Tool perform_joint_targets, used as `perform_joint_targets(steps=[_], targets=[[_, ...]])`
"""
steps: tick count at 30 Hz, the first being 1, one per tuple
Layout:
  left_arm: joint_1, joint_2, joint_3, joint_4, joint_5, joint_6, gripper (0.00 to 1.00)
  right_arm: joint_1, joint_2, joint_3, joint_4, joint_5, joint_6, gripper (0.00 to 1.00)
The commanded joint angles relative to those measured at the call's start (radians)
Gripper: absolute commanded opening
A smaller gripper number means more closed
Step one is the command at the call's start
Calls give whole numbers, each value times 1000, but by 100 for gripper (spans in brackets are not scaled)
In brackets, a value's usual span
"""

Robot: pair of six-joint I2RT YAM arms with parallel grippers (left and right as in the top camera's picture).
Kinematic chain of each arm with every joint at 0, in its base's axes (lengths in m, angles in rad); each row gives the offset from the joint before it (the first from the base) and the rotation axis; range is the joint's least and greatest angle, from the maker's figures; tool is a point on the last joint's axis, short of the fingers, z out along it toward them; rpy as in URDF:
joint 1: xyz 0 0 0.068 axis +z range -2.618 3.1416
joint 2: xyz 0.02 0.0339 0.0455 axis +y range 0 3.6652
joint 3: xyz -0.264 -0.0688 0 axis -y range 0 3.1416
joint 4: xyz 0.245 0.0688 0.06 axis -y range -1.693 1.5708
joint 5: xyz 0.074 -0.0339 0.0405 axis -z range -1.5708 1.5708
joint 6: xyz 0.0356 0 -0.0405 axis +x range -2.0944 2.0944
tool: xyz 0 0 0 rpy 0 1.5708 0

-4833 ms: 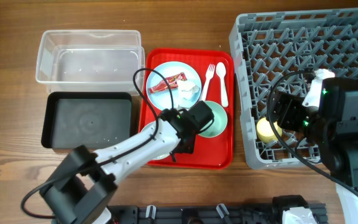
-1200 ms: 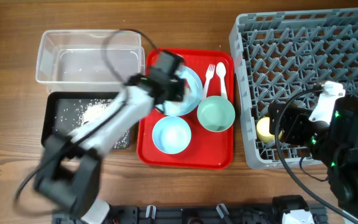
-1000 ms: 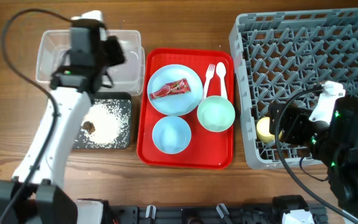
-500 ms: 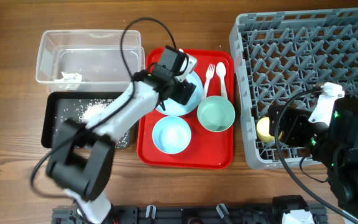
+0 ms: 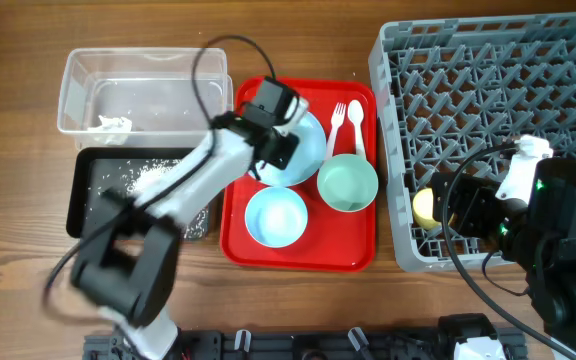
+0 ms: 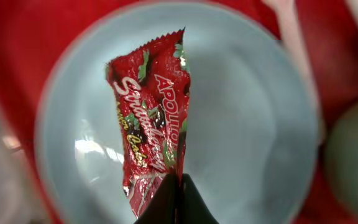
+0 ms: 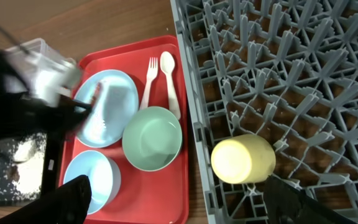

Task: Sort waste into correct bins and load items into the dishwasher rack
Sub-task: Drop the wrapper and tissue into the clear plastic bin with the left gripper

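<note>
My left gripper (image 6: 178,186) (image 5: 273,140) is shut on the lower end of the red snack wrapper (image 6: 151,106), over the large pale blue plate (image 6: 247,124) (image 5: 311,140). The small pale blue bowl (image 5: 276,216), the mint green bowl (image 5: 347,184), the white fork (image 5: 337,122) and the white spoon (image 5: 356,118) lie on the red tray. The yellow cup (image 5: 426,207) (image 7: 242,158) lies in the grey dishwasher rack (image 5: 488,80). My right gripper (image 7: 179,205) is open and empty beside the cup. The napkin (image 5: 111,124) lies in the clear tub (image 5: 143,70). Rice (image 5: 148,180) lies in the black tray (image 5: 86,205).
The flat red serving tray (image 5: 353,250) sits between the bins on the left and the rack on the right. My left arm reaches across the black tray and hides part of it. Bare wooden table shows in front of and behind the tray.
My left arm has swung from the clear tub back to the plate and has closed on the wrapper. The napkin now lies in the tub. The right arm has moved slightly.
</note>
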Motion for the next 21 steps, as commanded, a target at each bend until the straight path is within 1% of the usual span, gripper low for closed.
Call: perform_joint_targets(steps=[1,3,4,5,6,7,8,9,10,12,14,15,16,19,21], targets=[[104,-229,29,-22,-100,-168,4,-2,-1,9,0,-16,-10,90],[229,-250,29,-1,-138,-250,4,-2,-1,9,0,-16,-10,90],[334,-235,29,21,-134,-321,4,-2,-1,9,4,-16,-10,90],[396,-215,29,45,-122,-356,4,-2,-1,9,6,-16,-10,90],[460,-182,29,80,-55,-360,23,-2,0,9,8,-15,-10,90],[497,-155,29,97,0,-359,51,-2,0,9,10,-15,-10,90],[514,-145,29,100,30,-344,63,-2,0,9,8,-15,-10,91],[525,-152,31,98,41,-343,75,-2,0,9,3,-15,-10,100],[524,-168,37,89,60,-316,77,-2,1,9,3,-15,-10,100],[505,-234,76,1,124,-295,77,-2,2,8,3,-15,-10,100],[463,-322,87,-78,129,-291,77,-2,2,8,3,-15,-10,100],[429,-377,87,-117,128,-291,80,-2,2,9,3,-15,-10,100],[384,-448,87,-167,128,-292,100,-2,2,9,3,-15,-10,100],[282,-598,87,-244,128,-292,100,-2,2,9,3,-15,-10,100],[237,-665,87,-243,128,-292,100,-2,2,9,3,-15,-10,100]])
